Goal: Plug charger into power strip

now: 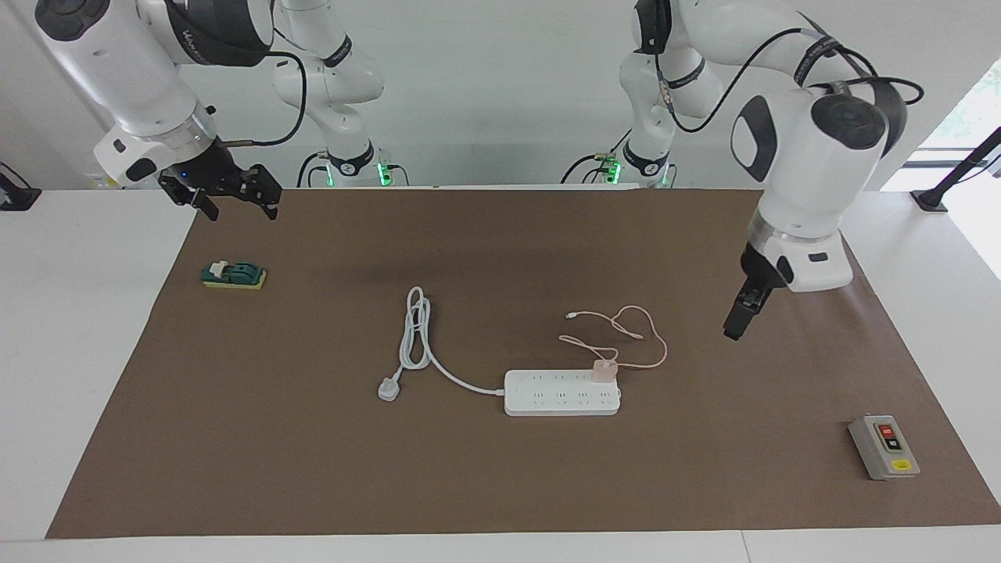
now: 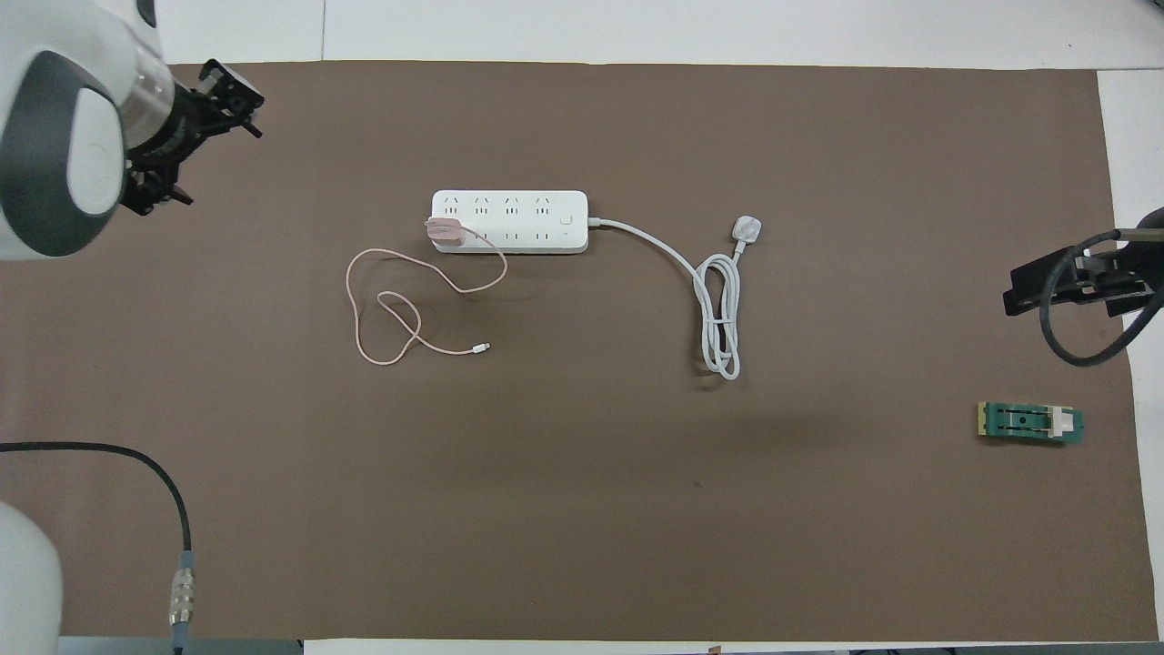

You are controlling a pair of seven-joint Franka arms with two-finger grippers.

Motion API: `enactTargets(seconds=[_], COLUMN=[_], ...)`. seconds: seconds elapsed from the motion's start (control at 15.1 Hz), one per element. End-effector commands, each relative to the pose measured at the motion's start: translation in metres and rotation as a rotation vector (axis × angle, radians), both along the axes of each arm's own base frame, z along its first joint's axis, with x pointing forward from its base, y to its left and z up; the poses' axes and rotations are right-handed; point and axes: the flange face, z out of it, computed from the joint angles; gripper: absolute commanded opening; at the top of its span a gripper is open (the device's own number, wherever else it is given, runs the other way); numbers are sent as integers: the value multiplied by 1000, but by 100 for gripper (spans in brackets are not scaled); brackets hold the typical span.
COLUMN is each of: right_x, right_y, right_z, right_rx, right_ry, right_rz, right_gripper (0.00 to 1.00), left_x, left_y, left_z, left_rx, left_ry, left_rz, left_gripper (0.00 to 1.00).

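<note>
Pink charger (image 1: 604, 371) upright in power strip (image 1: 561, 393); strip lies along the table's length.

Charger plugged in on power strip, mid-mat.

The charger (image 2: 446, 231) sits on the power strip (image 2: 509, 221) at its left-arm end, cable (image 2: 400, 309) looped nearer the robots. Strip's cord and plug (image 2: 747, 226) run toward the right arm's end. Switch box (image 1: 884, 446) near the mat's (image 2: 582, 509) corner farthest from robots, left-arm end.
</note>
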Motion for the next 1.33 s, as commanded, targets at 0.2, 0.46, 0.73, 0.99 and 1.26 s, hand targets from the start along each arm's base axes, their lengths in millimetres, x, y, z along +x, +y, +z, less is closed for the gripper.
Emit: enactTargets(seconds=[0.2, 0.46, 0.73, 0.99, 1.26], right_x=[-3, -3, -3, -3, -3], right_y=[-1, -1, -1, -1, -1], right_z=[1, 1, 1, 1, 1], right_rx=[6, 7, 6, 7, 6], right_ry=[8, 9, 8, 9, 8], right_rz=[2, 2, 3, 3, 3], right_gripper=[100, 100, 100, 100, 100], left_x=[-31, -53, -70, -71, -85], left_y=[115, 165, 197, 180, 157], left_z=[50, 79, 107, 107, 95], left_rx=[-28, -48, -86, -49, -47], left_ry=[52, 36, -46, -12, 55], left_rz=[-230, -218, -211, -292, -357], left_gripper=[100, 100, 100, 100, 100])
